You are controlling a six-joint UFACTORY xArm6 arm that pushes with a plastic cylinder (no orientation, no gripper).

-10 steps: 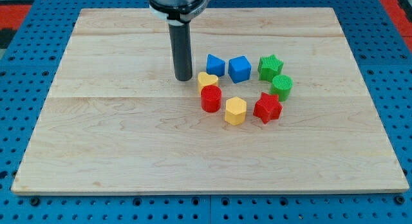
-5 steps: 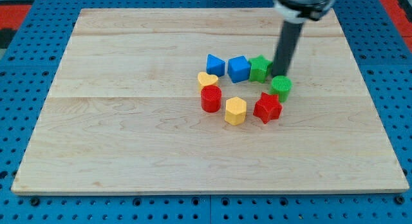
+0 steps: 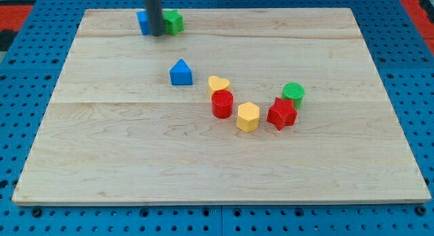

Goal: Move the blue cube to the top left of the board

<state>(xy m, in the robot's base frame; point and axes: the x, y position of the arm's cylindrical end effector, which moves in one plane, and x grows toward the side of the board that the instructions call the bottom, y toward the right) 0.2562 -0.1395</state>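
Final stage of the push: my tip [image 3: 156, 34] stands near the upper left of the frame, between the blue cube [image 3: 142, 22] on its left and a green block [image 3: 174, 21] on its right, both partly hidden. The rod carries no fingers. Judged next: nudge the cube leftward toward the board [image 3: 102, 161] corner

On my screen the counter [image 3: 135, 148] is pale, light-brown wood with faint grain running in bands, set on a bright blue pegboard [image 3: 20, 215] dotted with dark holes. My tip [image 3: 156, 34] is dark grey, almost black. Behind it sit a blue cube [image 3: 143, 22] and a green block [image 3: 174, 22]. I also see a blue triangular block [image 3: 180, 72], yellow heart [image 3: 218, 84], red cylinder [image 3: 222, 104], yellow hexagonal block [image 3: 248, 116], red star [image 3: 281, 113] and ridged green cylinder [image 3: 293, 93].
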